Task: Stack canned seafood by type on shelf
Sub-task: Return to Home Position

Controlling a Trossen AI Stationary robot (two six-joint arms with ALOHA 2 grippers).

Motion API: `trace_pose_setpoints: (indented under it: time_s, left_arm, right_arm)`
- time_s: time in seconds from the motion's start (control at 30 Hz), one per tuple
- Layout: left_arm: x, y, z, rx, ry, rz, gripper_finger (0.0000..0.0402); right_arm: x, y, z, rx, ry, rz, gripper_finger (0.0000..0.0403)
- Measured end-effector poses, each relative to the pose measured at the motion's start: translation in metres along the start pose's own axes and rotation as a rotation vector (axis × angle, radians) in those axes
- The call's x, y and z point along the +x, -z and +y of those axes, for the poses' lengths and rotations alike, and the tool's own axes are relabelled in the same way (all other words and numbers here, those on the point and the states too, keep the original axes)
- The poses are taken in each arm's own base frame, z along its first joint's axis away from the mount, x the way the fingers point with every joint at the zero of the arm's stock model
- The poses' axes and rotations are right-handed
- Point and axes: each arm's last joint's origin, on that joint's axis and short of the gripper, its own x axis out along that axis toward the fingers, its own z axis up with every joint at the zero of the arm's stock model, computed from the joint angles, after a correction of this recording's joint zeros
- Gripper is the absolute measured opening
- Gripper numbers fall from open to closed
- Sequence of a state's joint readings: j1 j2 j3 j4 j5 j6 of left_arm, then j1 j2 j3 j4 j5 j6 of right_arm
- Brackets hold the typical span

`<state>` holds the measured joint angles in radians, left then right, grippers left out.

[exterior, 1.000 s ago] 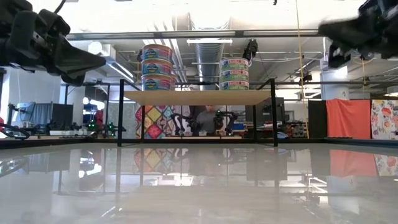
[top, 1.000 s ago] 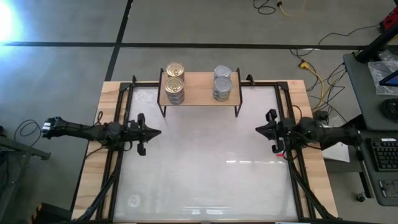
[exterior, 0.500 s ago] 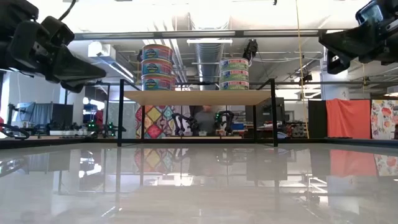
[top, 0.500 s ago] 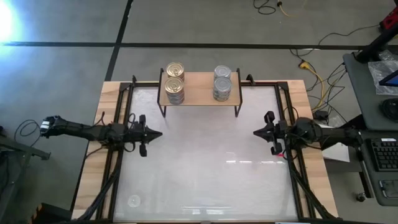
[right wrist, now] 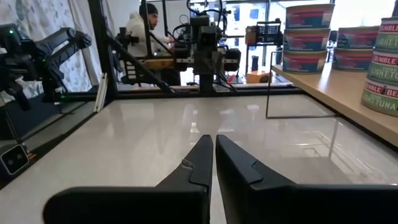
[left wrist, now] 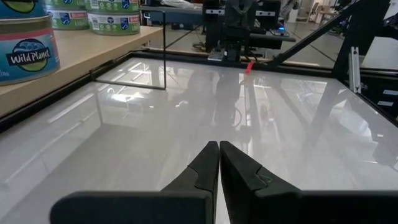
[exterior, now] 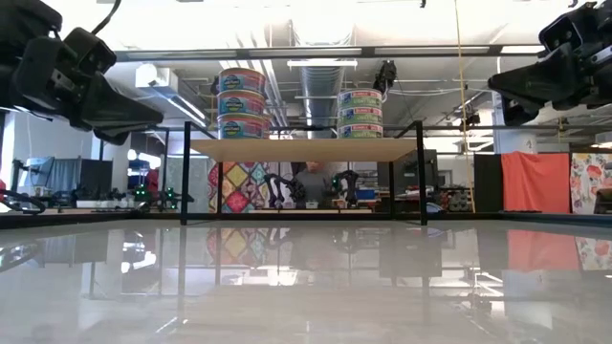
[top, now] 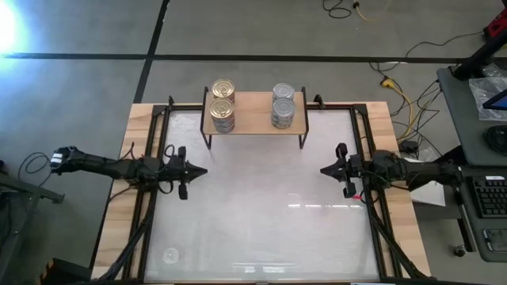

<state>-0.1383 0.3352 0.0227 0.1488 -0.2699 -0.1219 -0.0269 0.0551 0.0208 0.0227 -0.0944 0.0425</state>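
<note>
The shelf (top: 253, 113) stands at the table's far edge on thin black legs. Gold-lidded canned seafood (top: 223, 103) is stacked on its left end (exterior: 242, 103), and silver-lidded tins (top: 283, 103) on its right end (exterior: 360, 113). My left gripper (top: 203, 169) hovers shut above the table's left side (left wrist: 219, 147), pointing toward the middle. Opposite it, my right gripper (top: 323, 170) hovers shut over the right side (right wrist: 213, 140). Both hold nothing and are well short of the shelf.
The glossy white table top (top: 261, 214) lies between the two arms. A black frame (top: 153, 198) runs along its edges. A person (right wrist: 140, 28) shows in the room beyond the table's left side. Cables (top: 400, 91) lie on the floor at the far right.
My right gripper has tipped downward until it points about level and its tip has come slightly toward the table's middle. My left gripper has tipped its fingers a little downward without shifting place. The tins and shelf have not moved.
</note>
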Motion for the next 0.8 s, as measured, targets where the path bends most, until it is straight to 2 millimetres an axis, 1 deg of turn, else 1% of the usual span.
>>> trace_pose_setpoints:
  time_s: [0.8]
  left_arm:
    - [0.0007,0.0005,0.0000,0.002,-0.002,0.009,0.0000]
  right_arm:
    - [-0.0001,-0.0012,0.0001,0.001,0.000,-0.006,0.0013]
